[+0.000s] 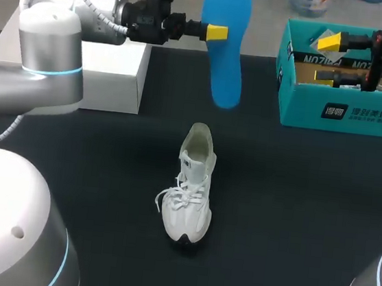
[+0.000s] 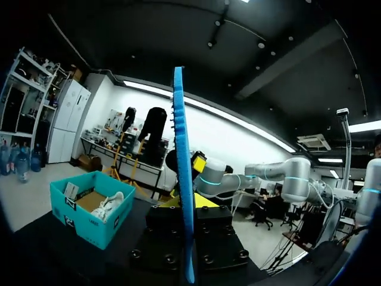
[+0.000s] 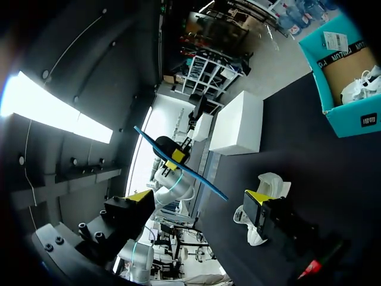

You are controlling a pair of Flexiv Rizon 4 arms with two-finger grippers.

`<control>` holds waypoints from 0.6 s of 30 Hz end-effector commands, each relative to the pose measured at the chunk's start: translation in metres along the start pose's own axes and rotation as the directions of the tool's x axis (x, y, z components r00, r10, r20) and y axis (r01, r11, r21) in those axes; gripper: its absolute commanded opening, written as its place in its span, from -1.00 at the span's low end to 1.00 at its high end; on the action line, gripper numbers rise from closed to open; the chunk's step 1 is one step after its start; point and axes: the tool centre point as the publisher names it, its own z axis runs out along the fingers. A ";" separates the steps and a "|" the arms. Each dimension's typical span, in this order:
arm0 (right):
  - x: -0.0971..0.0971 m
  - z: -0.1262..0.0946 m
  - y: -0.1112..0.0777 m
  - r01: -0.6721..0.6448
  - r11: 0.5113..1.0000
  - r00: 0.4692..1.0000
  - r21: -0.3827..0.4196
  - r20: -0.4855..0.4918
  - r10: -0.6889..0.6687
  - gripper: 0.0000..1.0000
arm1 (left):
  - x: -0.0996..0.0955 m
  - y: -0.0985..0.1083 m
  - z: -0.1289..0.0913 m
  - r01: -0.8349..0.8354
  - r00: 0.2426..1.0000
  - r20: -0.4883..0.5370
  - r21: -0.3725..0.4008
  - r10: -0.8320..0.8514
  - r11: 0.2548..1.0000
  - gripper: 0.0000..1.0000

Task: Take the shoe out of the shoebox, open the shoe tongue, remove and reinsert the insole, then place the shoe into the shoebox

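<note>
A white shoe (image 1: 191,191) stands on the black table (image 1: 294,210), heel toward the back. High above it hangs the blue insole (image 1: 224,43), with my left gripper (image 1: 217,33) shut on its upper part. In the left wrist view the insole (image 2: 183,179) shows edge-on, pinched between the fingers. My right gripper (image 1: 327,59) stands wide open over the teal shoebox (image 1: 346,112) at the back right, holding nothing. The right wrist view shows the insole (image 3: 178,170), the shoe (image 3: 271,182) partly behind a finger, and the shoebox (image 3: 357,122).
A white box (image 1: 113,72) sits at the back left under my left arm. A second white shoe (image 2: 110,205) and paper lie inside the shoebox (image 2: 89,223).
</note>
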 end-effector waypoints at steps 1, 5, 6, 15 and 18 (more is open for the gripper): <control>0.000 0.000 -0.001 -0.002 1.000 1.000 -0.001 0.003 0.002 1.00 | -0.004 0.001 0.000 0.807 0.590 -0.160 0.126 -0.791 0.576 -1.00; 0.000 0.000 -0.001 -0.002 1.000 1.000 -0.001 0.003 0.002 1.00 | -0.004 0.001 0.000 0.807 0.590 -0.160 0.126 -0.791 0.576 -1.00; 0.000 0.000 -0.001 -0.002 1.000 1.000 -0.001 0.003 0.002 1.00 | -0.004 0.001 0.000 0.807 0.590 -0.160 0.126 -0.791 0.576 -1.00; 0.000 0.000 -0.001 -0.002 1.000 1.000 -0.001 0.003 0.002 1.00 | -0.004 0.002 0.001 0.978 0.193 -0.047 0.091 -0.980 0.189 -1.00; 0.000 0.000 -0.001 -0.002 1.000 1.000 -0.001 0.003 0.002 1.00 | -0.007 0.004 0.002 0.976 0.195 -0.020 0.099 -0.981 0.192 -1.00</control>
